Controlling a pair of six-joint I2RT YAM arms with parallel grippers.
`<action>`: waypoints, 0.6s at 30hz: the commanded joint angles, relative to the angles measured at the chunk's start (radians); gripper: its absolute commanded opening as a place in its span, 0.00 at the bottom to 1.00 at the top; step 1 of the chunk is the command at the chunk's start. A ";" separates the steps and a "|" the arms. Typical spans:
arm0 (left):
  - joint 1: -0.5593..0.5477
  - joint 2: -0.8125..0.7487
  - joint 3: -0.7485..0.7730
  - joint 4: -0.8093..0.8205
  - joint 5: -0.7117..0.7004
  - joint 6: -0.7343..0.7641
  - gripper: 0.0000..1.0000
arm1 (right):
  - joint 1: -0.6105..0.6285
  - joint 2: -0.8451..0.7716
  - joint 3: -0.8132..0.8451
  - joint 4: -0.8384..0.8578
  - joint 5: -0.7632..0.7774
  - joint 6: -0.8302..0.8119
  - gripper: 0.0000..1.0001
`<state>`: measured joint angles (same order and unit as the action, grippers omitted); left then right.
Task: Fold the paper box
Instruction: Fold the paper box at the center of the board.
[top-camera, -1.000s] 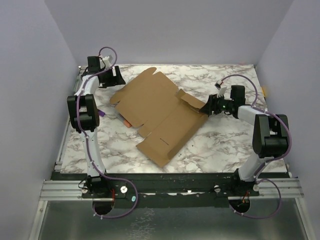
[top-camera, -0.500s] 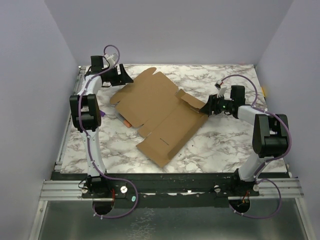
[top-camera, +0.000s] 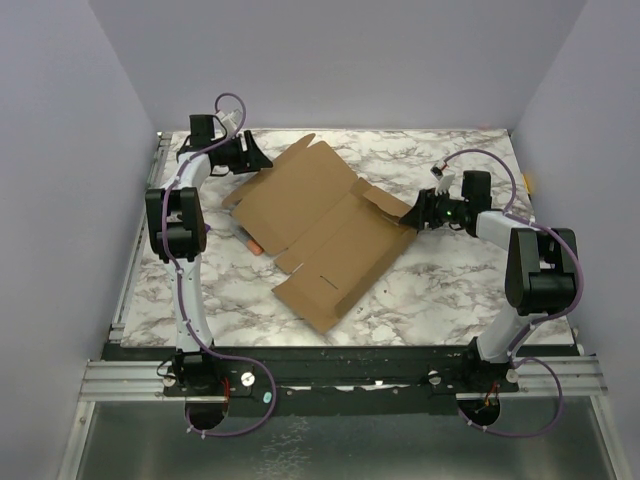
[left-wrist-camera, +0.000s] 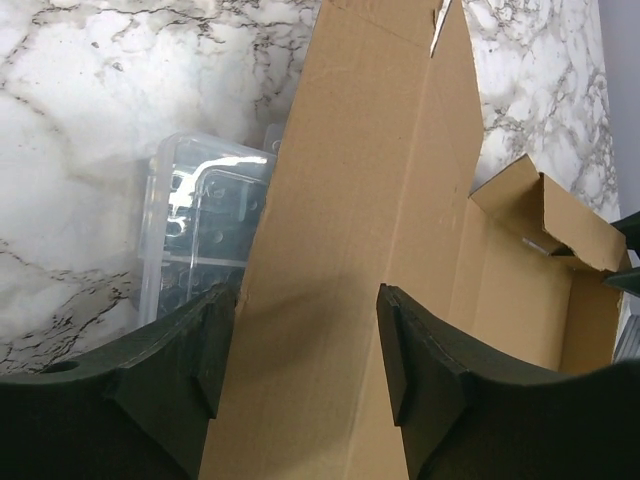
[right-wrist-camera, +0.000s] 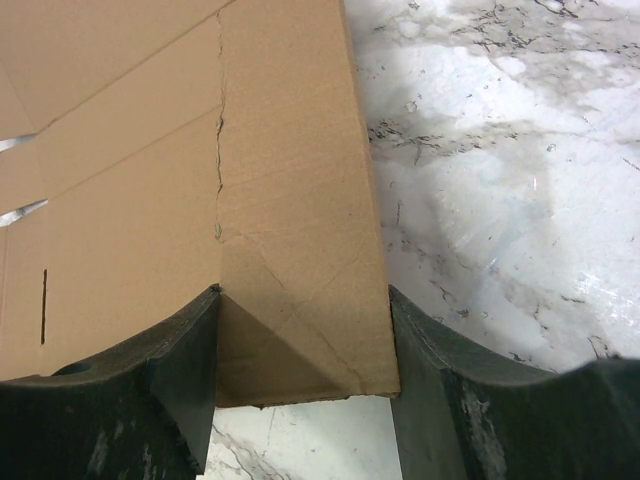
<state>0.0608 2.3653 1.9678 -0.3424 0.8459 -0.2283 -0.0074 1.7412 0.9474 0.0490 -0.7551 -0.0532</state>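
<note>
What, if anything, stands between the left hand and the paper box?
Nothing visible does. In the left wrist view, a flap of the paper box sits between the fingers of the left hand. The clear plastic case lies off to one side, partly hidden by the cardboard, not in the path.

One paper box (top-camera: 320, 230), one clear plastic case (left-wrist-camera: 195, 240)

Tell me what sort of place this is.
Probably a robot lab test cell: left arm and right arm bolted to a metal rail by a marble-patterned table, plain lavender walls around it, a paper box as workpiece.
</note>
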 joint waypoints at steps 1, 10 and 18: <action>-0.003 0.014 -0.006 0.008 0.004 -0.018 0.63 | 0.005 0.018 0.027 -0.028 -0.012 0.003 0.58; 0.014 0.006 -0.008 0.008 -0.059 -0.011 0.72 | 0.005 0.019 0.027 -0.026 -0.015 0.006 0.58; 0.038 -0.086 -0.092 0.005 -0.168 0.030 0.73 | 0.005 0.022 0.029 -0.024 -0.019 0.004 0.58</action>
<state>0.0711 2.3478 1.9285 -0.3035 0.7986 -0.2375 -0.0074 1.7412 0.9474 0.0490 -0.7567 -0.0528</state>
